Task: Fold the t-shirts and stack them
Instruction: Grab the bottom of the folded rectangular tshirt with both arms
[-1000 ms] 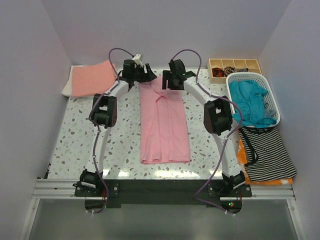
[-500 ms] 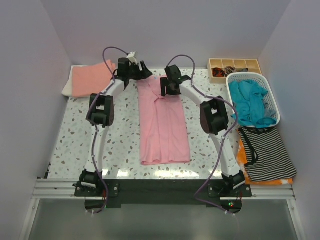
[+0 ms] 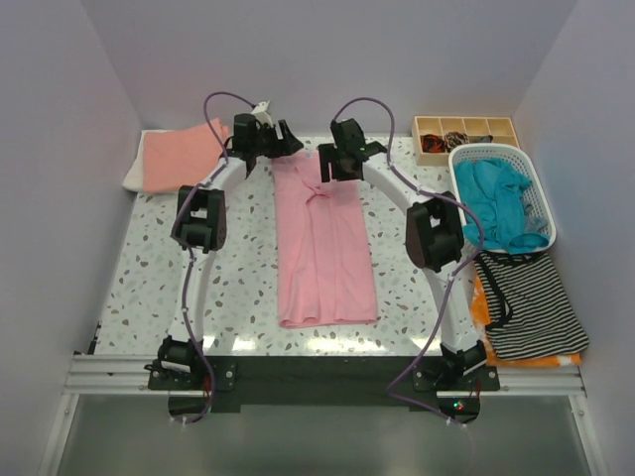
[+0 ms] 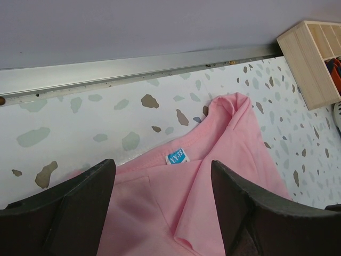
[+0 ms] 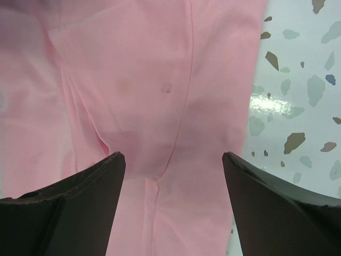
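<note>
The light pink t-shirt (image 3: 325, 248) lies mid-frame as a long narrow strip with its sides folded in and its hem toward the bottom edge. Over its upper end the right gripper (image 5: 173, 156) hangs with jaws spread wide, gripping nothing. The left gripper (image 4: 161, 165) gapes likewise above the collar. A small blue neck label (image 4: 177, 157) there carries white characters too small to read. In the upper left lies a folded salmon-orange t-shirt (image 3: 181, 154).

Neck label (image 4: 178, 156) print is too small to read (wooden organizer (image 4: 305, 63) cut off at right).
</note>
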`<move>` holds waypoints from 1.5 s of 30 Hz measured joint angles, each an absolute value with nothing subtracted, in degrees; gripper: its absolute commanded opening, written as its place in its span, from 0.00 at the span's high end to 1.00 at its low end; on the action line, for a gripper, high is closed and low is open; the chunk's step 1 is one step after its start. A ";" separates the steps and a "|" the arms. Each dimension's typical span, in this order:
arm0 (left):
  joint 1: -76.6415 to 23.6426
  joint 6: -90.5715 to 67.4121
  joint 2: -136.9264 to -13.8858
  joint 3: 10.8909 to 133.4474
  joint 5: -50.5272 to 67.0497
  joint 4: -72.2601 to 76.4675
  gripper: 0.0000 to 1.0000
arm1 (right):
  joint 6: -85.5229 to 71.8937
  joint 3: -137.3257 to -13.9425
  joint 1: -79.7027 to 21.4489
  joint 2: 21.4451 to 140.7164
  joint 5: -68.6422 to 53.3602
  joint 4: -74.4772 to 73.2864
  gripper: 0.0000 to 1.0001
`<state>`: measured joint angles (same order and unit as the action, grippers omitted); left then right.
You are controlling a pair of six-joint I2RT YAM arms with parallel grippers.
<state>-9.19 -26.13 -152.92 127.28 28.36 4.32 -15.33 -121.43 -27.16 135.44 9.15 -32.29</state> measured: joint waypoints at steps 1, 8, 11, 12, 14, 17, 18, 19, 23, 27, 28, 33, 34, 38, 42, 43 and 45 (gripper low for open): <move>-9.19 -26.20 -152.92 127.28 28.38 4.38 0.23 | -15.33 -121.43 -27.16 135.63 8.86 -32.53 0.21; -9.19 -26.39 -152.92 127.28 28.49 5.04 0.23 | -15.33 -121.43 -27.77 136.81 7.40 -33.36 0.21; -9.19 -26.39 -152.94 127.28 28.53 5.04 0.23 | -15.40 -121.43 -28.14 137.53 6.90 -33.91 0.21; -9.19 -26.39 -152.94 127.28 28.56 5.04 0.23 | -15.44 -121.43 -28.23 137.82 6.74 -34.24 0.21; -9.19 -26.39 -152.94 127.28 28.56 5.06 0.23 | -15.57 -121.54 -28.32 138.91 6.46 -35.20 0.22; -9.19 -26.39 -152.94 127.28 28.58 5.04 0.23 | -15.66 -123.15 -28.56 141.29 6.94 -37.28 0.21; -9.19 -26.39 -153.01 127.28 28.60 5.06 0.23 | -15.70 -123.98 -28.58 141.49 6.76 -37.87 0.22; -9.19 -26.39 -153.03 127.28 28.60 5.06 0.23 | -15.84 -124.57 -28.64 141.82 6.87 -38.61 0.23; -9.19 -26.41 -153.42 127.28 28.82 5.08 0.23 | -15.79 -125.43 -28.67 142.45 7.16 -39.35 0.23; -9.19 -26.37 -154.06 127.59 29.28 4.73 0.23 | -15.64 -116.14 -28.67 137.56 7.42 -32.86 0.22; -9.19 -26.37 -154.10 127.87 29.36 4.56 0.22 | -15.53 -113.10 -28.64 135.68 7.49 -31.73 0.22; -9.19 -25.93 -153.05 129.19 29.17 4.73 0.20 | -14.96 -104.99 -28.60 127.26 8.03 -28.56 0.22; -9.19 -25.87 -152.14 129.21 29.04 4.62 0.20 | -14.85 -104.36 -28.60 125.27 8.19 -28.21 0.22; -9.19 -25.36 -146.58 127.96 28.71 4.43 0.21 | -14.66 -103.04 -28.56 117.36 9.76 -27.24 0.22; -9.32 -24.77 -131.35 113.47 27.70 5.45 0.23 | -15.44 -96.60 -28.49 108.51 11.33 -27.07 0.22; -9.52 -24.71 -125.86 106.45 26.76 7.31 0.23 | -15.86 -93.69 -28.47 106.37 11.22 -27.22 0.22; -10.17 -24.77 -114.83 92.82 24.82 8.58 0.23 | -16.95 -87.07 -28.42 102.80 10.17 -27.62 0.22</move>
<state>-10.17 -24.77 -114.83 92.82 24.82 8.58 -16.95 -87.07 -28.42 102.80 10.17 -27.62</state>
